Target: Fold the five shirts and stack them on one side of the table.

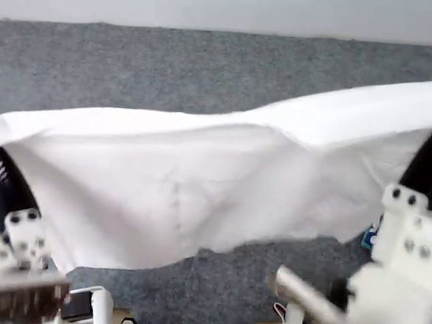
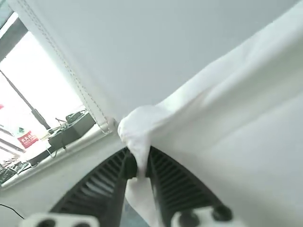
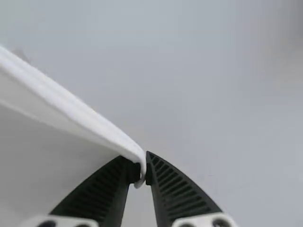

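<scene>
Grey felt table (image 1: 208,65), pale wall (image 1: 212,6) behind. White shirt (image 1: 199,190) aloft, pinched by left hand (image 2: 138,166), right hand (image 3: 142,173).

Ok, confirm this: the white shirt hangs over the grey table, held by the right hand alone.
Wrong on one point: the left hand is also shut on the white shirt, as the left wrist view shows. The right hand pinches it too, over the grey table.

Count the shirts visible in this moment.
1: a white shirt held up above the table, stretched between the left gripper and the right gripper. Others may be hidden behind it.
</scene>
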Robot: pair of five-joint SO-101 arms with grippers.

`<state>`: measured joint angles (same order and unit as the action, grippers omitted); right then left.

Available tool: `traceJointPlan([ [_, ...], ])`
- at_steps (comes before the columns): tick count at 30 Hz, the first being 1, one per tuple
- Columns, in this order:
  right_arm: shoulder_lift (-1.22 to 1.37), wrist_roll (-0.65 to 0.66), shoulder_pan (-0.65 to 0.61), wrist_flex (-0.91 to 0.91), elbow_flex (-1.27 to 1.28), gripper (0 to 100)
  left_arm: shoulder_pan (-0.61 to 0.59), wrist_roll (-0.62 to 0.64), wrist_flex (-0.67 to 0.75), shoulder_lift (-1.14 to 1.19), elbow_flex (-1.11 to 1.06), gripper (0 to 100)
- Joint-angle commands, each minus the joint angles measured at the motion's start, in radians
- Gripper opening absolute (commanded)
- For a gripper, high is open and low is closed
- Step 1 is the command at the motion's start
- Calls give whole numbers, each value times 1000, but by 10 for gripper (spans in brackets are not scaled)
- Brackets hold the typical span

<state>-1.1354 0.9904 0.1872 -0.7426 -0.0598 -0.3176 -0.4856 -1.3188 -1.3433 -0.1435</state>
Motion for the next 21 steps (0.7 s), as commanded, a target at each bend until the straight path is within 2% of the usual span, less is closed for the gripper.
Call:
traceJointPlan([
  [1, 8, 9, 19, -84, -126, 10, -12, -54, 21, -55, 31, 13],
  [10, 58, 11, 5, -202, -87, 10, -6, -74, -14, -69, -64, 13],
  [16, 160, 11, -114, -209, 21, 10, -5, -161, -12, -41, -263, 13],
  [18, 206, 11, -162, -203, 75, 10, -5, -176, 38, -25, -366, 13],
  [21, 285, 11, -214, -200, 141, 10, -6, -176, 196, 2, -524, 13],
])
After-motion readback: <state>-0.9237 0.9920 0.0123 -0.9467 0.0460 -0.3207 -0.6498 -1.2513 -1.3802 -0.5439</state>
